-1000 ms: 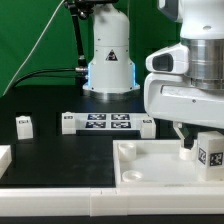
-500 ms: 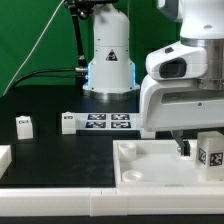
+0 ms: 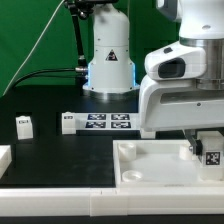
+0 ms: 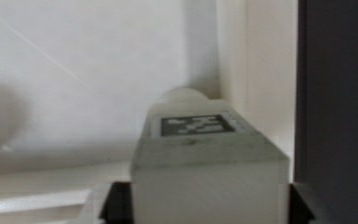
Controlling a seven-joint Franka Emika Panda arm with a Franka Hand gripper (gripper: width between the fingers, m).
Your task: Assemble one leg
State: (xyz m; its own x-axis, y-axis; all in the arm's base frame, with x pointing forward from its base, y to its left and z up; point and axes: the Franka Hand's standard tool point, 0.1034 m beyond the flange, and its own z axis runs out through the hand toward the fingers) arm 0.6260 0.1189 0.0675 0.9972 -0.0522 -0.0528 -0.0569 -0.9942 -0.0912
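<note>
The exterior view shows the big white robot arm leaning low over the large white square plastic tray with a raised rim (image 3: pixel 130 160), which sits on the black tabletop (image 3: pixel 50 145). The tool (image 3: pixel 205 150) is down at the exterior view's right edge, just over the tray floor. It is clamped on the leg (image 3: pixel 211 152), a small chunky white plastic block with a black-and-white square tag on its face. The wrist view shows the same leg (image 4: pixel 202 150) up close, standing upright between the two dark fingers (image 4: pixel 314 205), with the tag facing the camera and the white tray wall close behind it. The bottom of the leg already touches the tray. Farther back on the tabletop lies the marker board (image 3: pixel 108 122), a thin flat white strip with several tags. A second small white tagged block (image 3: pixel 23 125) sits well apart at the exterior view's left. I think the step now is to screw in the held leg, which already stands in its spot near the tray corner. To do this well, the arm should keep the leg straight up, not tipped. It should move slowly and turn the leg in its spot, then let go and grip again. The grip should stay firm so the leg does not slip or turn. The tray wall is very near, so the fingers could bump it if the arm goes sideways too fast.
</note>
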